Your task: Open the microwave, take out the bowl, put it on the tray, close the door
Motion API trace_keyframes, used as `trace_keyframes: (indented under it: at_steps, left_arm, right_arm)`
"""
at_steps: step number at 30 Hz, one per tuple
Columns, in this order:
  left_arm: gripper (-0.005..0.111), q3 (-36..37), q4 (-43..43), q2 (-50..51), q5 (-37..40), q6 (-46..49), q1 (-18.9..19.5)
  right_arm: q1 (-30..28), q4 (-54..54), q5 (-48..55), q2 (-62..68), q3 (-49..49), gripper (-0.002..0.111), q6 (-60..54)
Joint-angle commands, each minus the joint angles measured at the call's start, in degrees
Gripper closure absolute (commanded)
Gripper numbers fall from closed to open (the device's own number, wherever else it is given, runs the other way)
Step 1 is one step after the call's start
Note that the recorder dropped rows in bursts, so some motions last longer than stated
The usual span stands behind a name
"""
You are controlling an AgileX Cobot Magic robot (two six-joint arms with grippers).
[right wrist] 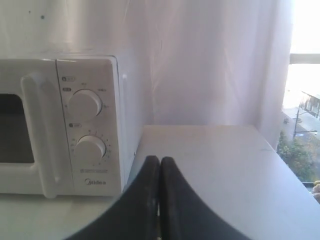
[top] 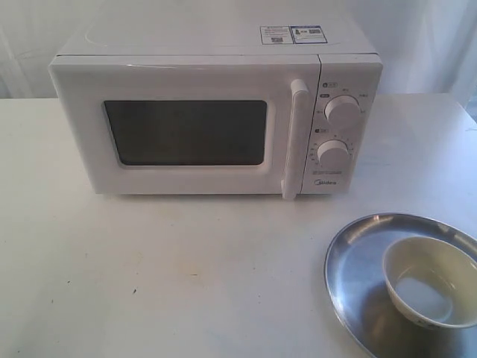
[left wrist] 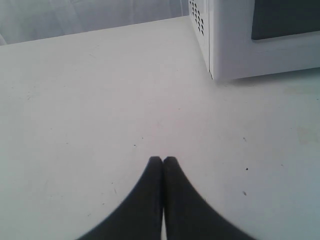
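The white microwave (top: 216, 104) stands at the back of the table with its door (top: 186, 134) shut and the bar handle (top: 295, 138) upright. At the front right, the cream bowl (top: 431, 281) sits upright on the silver tray (top: 356, 261). Neither gripper shows in the exterior view. My left gripper (left wrist: 163, 160) is shut on nothing above bare tabletop, with the microwave's corner (left wrist: 225, 45) off to one side. My right gripper (right wrist: 159, 160) is also shut and empty, near the microwave's knob panel (right wrist: 87, 125). Tray and bowl are out of both wrist views.
The white table (top: 149, 268) spreads in front of the microwave. A white curtain (right wrist: 210, 60) hangs behind, and a bright window (right wrist: 302, 115) lies beyond the table's far edge in the right wrist view.
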Motion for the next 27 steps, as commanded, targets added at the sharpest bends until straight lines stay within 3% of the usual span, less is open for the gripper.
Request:
trace_keyframes:
  at_steps: [1, 15, 17, 23, 27]
  left_arm:
    - [0.107, -0.1, -0.2, -0.1, -0.1, -0.4, 0.0]
    - [0.107, -0.1, -0.2, -0.1, -0.1, -0.4, 0.0]
    - [0.107, -0.1, -0.2, -0.1, -0.1, -0.4, 0.0]
    - [0.107, -0.1, -0.2, -0.1, -0.1, -0.4, 0.0]
    - [0.107, -0.1, -0.2, -0.1, -0.1, -0.4, 0.0]
  right_arm:
    - [-0.4, -0.9, -1.6, -0.4, 1.8, 0.108, -0.1]
    - [-0.3, 2.2, -2.5, -0.4, 1.8, 0.108, -1.1]
    - [-0.3, 9.7, -2.0, -0.4, 1.8, 0.108, -8.8]
    - [-0.3, 44.9, -0.1, -0.4, 1.8, 0.108, -45.7]
    - [-0.3, 50.8, -2.3, -0.4, 1.8, 0.108, -49.6]
